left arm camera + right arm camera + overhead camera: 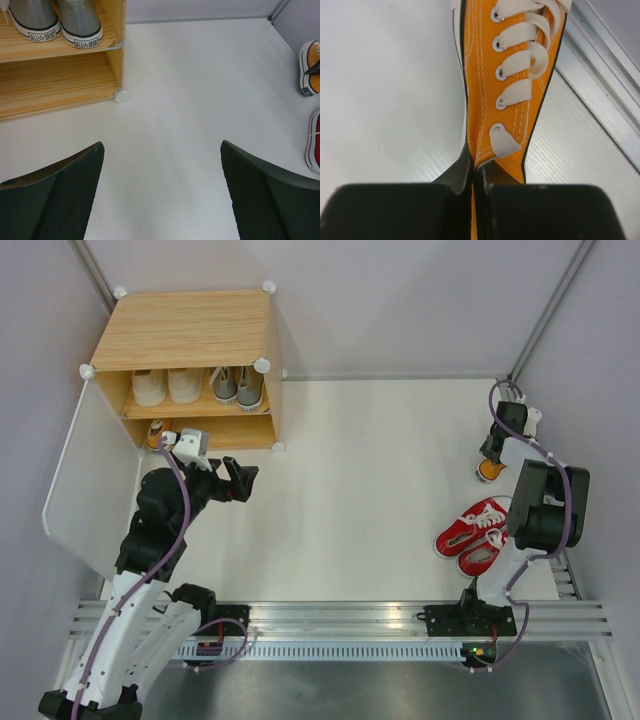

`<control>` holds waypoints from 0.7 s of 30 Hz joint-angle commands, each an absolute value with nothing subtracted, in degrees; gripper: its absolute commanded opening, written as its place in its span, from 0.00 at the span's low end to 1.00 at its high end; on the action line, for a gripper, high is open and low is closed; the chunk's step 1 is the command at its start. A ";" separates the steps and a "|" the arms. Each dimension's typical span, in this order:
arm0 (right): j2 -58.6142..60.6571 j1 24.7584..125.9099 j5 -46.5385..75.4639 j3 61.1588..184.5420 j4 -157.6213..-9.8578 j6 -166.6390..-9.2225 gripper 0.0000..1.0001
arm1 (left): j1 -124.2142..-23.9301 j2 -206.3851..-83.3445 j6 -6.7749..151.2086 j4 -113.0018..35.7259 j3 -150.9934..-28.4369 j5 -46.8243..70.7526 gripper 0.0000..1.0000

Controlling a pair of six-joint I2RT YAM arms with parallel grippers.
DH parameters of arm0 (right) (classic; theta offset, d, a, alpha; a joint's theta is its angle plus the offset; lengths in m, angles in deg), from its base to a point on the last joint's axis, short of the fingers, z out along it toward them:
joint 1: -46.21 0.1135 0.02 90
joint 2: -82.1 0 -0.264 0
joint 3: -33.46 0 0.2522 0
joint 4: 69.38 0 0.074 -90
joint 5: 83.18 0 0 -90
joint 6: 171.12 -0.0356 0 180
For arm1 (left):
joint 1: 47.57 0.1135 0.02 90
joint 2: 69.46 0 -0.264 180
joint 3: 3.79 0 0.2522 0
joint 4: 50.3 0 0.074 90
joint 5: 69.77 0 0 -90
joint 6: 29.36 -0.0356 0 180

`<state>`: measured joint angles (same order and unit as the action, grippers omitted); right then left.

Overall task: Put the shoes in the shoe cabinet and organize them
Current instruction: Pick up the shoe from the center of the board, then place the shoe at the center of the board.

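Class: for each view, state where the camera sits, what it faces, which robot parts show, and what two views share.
Top external: above and behind the bases, looking down on table, shoe cabinet and both arms.
Left wrist: on the left arm, facing the cabinet's lower corner past the open left claw.
Right wrist: looking along the right claw, shut on the orange shoe.
Shared: left wrist and top both show the grey shoes.

Grainy pale wood on the shoe cabinet [185, 330], stitched matt canvas and shiny metal eyelets [496, 46] on the orange shoe [482, 100], smooth white table [370, 470].
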<state>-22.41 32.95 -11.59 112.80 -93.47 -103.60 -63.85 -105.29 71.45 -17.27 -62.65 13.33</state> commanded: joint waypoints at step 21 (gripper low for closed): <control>-18.08 93.30 -4.69 111.89 -93.87 -128.22 0.03 | -64.10 -105.75 67.76 -17.55 -62.02 18.99 1.00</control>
<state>-16.31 84.93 -7.11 107.31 -97.03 -119.35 -63.85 -105.18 70.09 -17.11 -62.15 17.15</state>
